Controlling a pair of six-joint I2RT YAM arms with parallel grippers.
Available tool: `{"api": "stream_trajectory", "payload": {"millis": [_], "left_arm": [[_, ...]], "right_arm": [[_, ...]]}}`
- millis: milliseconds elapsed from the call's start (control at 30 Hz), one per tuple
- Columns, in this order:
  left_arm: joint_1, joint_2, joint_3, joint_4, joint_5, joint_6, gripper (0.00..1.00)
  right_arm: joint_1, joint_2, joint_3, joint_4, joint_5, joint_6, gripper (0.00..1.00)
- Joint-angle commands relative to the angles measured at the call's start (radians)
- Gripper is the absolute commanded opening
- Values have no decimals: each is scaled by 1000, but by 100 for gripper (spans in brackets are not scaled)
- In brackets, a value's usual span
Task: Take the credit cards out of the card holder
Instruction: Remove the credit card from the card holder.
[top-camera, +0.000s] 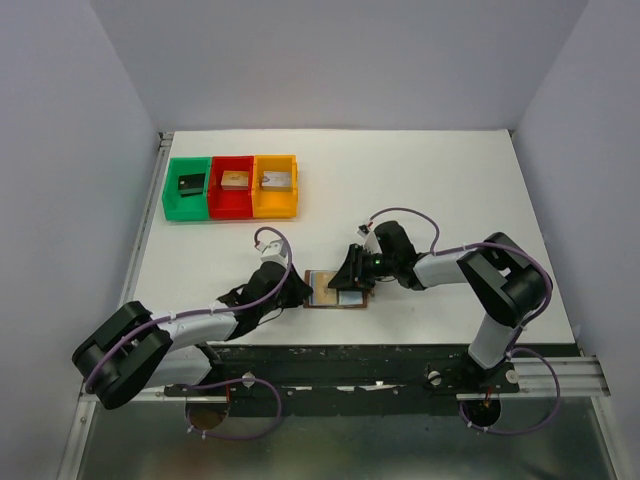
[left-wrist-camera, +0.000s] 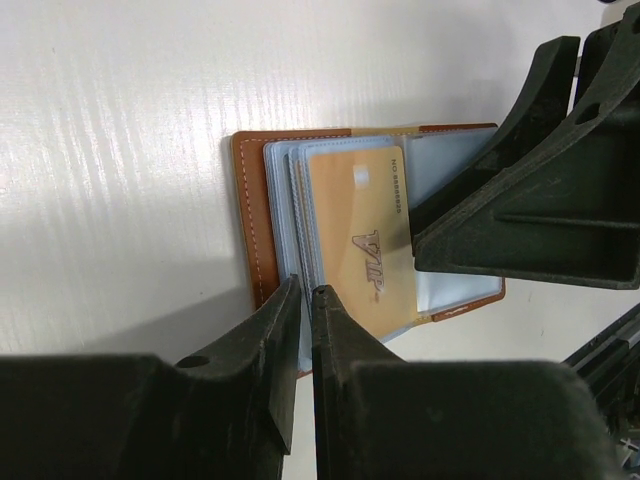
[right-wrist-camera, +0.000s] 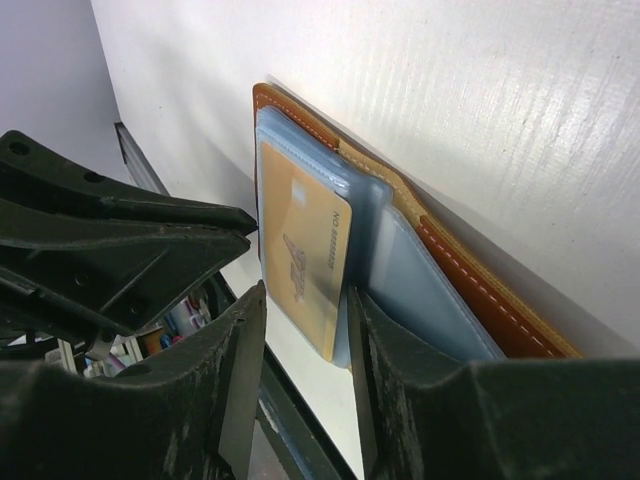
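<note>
Flanking card holder (left-wrist-camera: 250, 220), left gripper (left-wrist-camera: 307, 292), right gripper (right-wrist-camera: 303, 300), arms low

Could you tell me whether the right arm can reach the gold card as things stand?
Probably yes: the right gripper stands open astride the gold card, which sits in its sleeve, and the left gripper seems to pinch the open card holder.
</note>
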Motion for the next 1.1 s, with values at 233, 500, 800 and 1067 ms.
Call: {"api": "stream_trajectory", "payload": {"millis": [233,500,800,1067], "left_arm": [[-6,37,-6,-17,-15,22,22],[-4,80,-8,3,-1,16,20],[-4,106,-6,29,12,9,18],[-6,131,-5,49,25,7,17]], "right_arm": [[8,-18,1,2,-3,5,42],[9,-38,38,-117,23,-78,44],[9,3,31,-68,-6,-58,45],[9,36,38,-34,-28,-42,45]]}}
